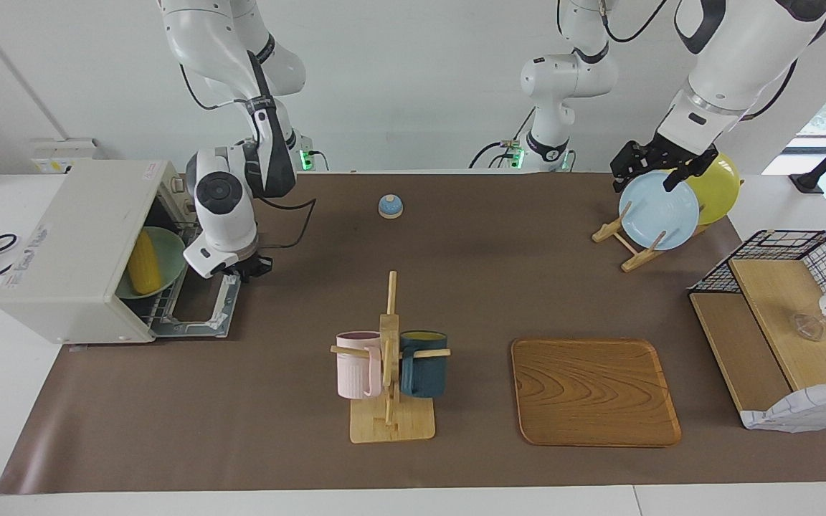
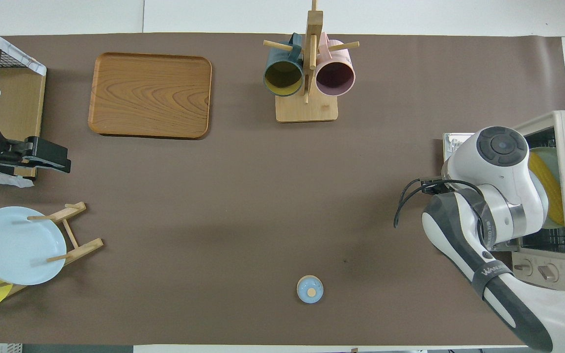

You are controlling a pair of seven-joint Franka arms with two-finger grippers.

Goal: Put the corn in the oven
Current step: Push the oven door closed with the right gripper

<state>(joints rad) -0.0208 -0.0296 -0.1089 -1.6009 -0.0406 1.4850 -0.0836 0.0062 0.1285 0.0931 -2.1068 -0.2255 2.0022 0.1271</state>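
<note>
I count 1 corn [image 1: 145, 263], on a green plate [image 1: 169, 252] inside the oven [image 1: 72, 247], at 9 o'clock in facing view. 2 mugs [image 1: 358, 365], 1 tray [image 1: 594, 392]. Right gripper [image 1: 248, 270] pinched closed over the oven door [image 1: 201, 307]; left gripper [image 1: 655, 166] wide, high up beside the blue plate [image 1: 658, 212].

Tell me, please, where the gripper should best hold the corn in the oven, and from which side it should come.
Probably the middle of the corn, coming in over the lowered door. The cob leans on a green plate inside the oven, walled elsewhere.
</note>
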